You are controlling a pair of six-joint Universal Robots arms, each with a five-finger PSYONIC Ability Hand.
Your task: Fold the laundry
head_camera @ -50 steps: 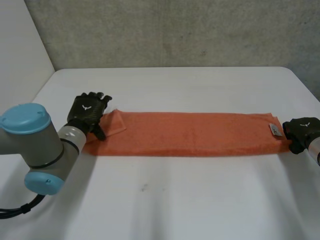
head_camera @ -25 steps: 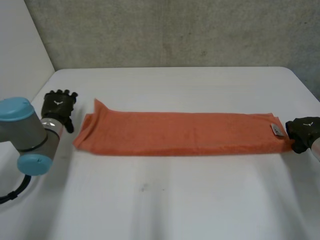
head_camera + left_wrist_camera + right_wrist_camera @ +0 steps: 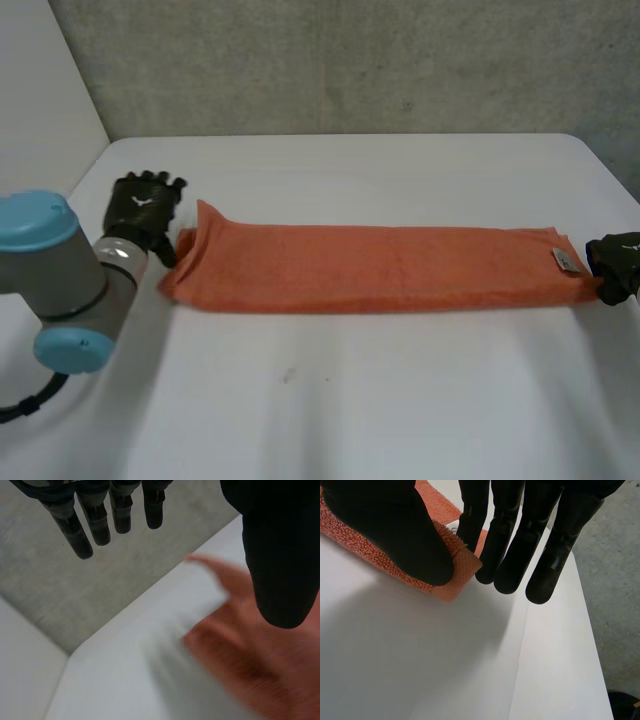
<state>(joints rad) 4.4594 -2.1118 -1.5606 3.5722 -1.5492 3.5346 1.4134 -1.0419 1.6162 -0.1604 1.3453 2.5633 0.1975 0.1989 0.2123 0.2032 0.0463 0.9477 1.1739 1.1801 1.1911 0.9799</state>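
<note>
Across white table [image 3: 350, 400], long orange terry towel [image 3: 380, 265], laid flat. At its right end, corner clamped by right hand [image 3: 615, 265] fingers; beside its left end, left hand [image 3: 143, 212], fingers apart, empty. Risks skewing the strip under a one-sided pull.

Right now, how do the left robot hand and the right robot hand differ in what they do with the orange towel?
Grip: the right robot hand pinches a corner of the towel between thumb and fingers; the left robot hand holds nothing.
Fingers: the left robot hand's are straight, apart from its thumb; the right robot hand's close on the cloth.
Shared: both are black, one at each short end of the towel on the table.
</note>
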